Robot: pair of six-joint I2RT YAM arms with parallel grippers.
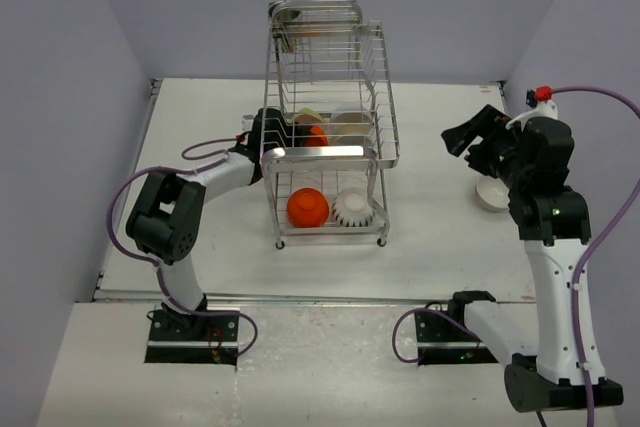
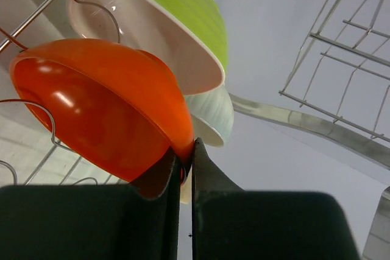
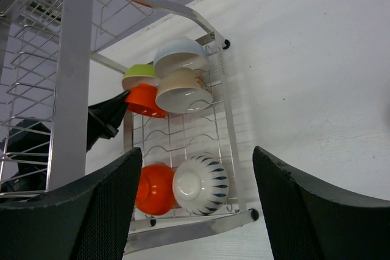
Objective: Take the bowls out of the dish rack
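Observation:
The chrome dish rack [image 1: 372, 97] stands mid-table. My left gripper [image 1: 272, 133] reaches into it from the left and is shut on the rim of an orange bowl [image 2: 97, 108]; the left wrist view shows the two fingers [image 2: 186, 150] pinching that rim. Behind it lean a green bowl [image 2: 177, 4] and a pale bowl [image 2: 213, 117]. In the front row sit a second orange bowl [image 1: 308, 207] and a white ribbed bowl [image 1: 354, 209]. My right gripper [image 1: 468, 137] hangs open to the right of the rack, nothing between its fingers [image 3: 103, 205].
One white bowl [image 1: 490, 194] sits on the table beside the right arm. The rack's upper tier [image 1: 315, 32] rises above the bowls. In the right wrist view, a pale blue bowl [image 3: 180, 50] and a cream bowl [image 3: 183, 92] rest next to the held one.

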